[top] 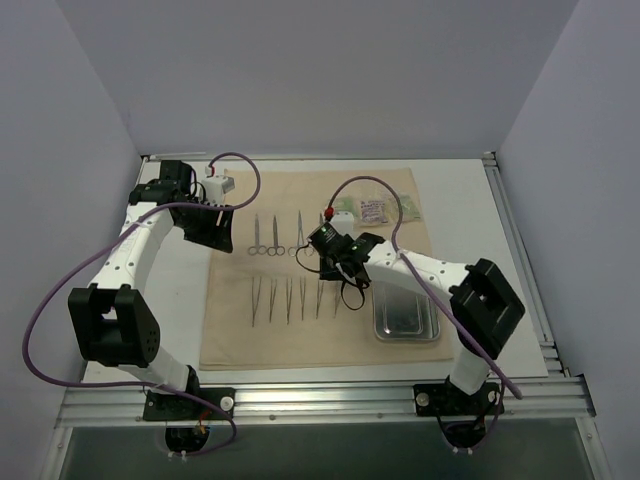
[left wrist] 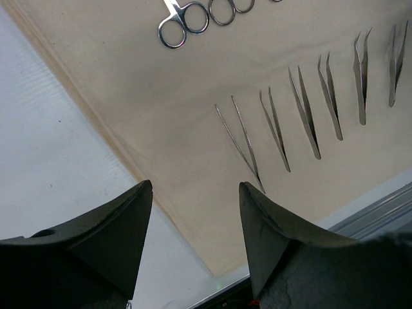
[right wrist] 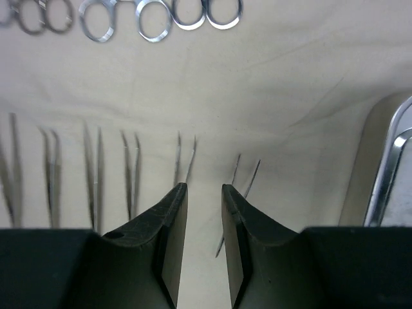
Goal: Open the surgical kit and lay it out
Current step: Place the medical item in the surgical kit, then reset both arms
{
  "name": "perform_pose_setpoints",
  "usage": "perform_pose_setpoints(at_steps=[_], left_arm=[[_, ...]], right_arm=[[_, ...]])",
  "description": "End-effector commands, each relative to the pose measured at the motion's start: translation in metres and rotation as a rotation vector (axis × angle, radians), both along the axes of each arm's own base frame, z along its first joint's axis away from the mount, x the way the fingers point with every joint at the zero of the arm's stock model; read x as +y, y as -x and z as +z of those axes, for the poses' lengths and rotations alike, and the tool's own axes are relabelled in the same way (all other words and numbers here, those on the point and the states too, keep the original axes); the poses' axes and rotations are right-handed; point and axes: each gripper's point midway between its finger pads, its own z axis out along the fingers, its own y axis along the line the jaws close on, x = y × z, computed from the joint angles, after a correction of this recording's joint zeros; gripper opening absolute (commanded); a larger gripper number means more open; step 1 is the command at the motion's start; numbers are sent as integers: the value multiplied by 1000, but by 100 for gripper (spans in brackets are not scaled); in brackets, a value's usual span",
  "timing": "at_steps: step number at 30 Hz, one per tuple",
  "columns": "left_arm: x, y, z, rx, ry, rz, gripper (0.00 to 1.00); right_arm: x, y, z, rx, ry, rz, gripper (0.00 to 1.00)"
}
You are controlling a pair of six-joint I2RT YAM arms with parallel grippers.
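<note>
Cloth wrap (top: 230, 340) is spread flat on the table (top: 170, 300). Nearest us, on its right side, is the steel tray (top: 405, 339), what is inside, if anything, unclear. Left of the tray we count six tweezers (left wrist: 304, 116) in a row. Right gripper (right wrist: 204, 187) hangs low over the row's right end, jaws a narrow slit apart, nothing between them. Farther back: clamps (top: 275, 240) side by side, rings toward us. Left gripper (left wrist: 193, 183) is over the cloth's left edge, jaws wide, empty. Packets (top: 375, 210) lie far right on the cloth.
</note>
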Motion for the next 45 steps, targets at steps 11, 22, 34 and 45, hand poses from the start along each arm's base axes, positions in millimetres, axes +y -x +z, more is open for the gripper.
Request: perform_pose_setpoints(at_steps=[11,22,34,45], left_arm=[[5,-5,5,-38,-12,-2,65],[73,-29,4,-112,-108,204,65],[144,-36,19,-169,-111,463,65],[143,-26,31,-191,-111,477,65]], right_arm=[[-200,-61,124,-205,59,-383,77],[-322,-57,116,-226,108,-676,100],[-332,-53,103,-237,169,-692,100],[-328,-59,110,-307,141,-641,99]])
